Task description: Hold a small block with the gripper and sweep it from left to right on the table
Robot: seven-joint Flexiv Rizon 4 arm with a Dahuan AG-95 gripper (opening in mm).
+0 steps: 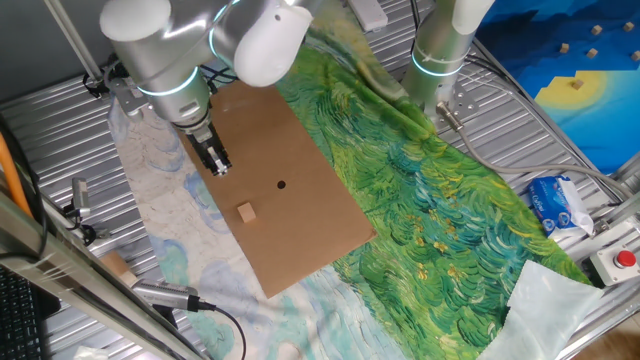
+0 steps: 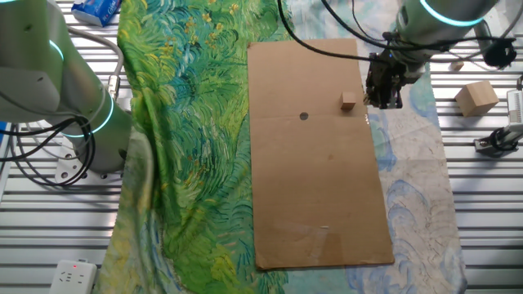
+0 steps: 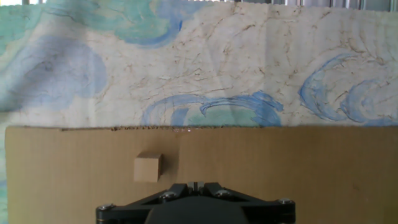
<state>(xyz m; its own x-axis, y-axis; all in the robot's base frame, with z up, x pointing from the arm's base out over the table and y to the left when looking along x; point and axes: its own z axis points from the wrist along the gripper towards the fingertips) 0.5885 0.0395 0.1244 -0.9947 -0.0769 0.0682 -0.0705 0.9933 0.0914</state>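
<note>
tiny light-tan wooden cube: free on brown cardboard sheet | black two-finger gripper: nearby, empty, fingers look clenched | likely light, rigid; pinch opposite flat faces

One small block is seen on one cardboard sheet, which is marked with one black dot. One larger wooden chunk is counted. One patterned cloth is laid out: part green, part pale blue. Two robot arms are visible; only one gripper is shown.
</note>
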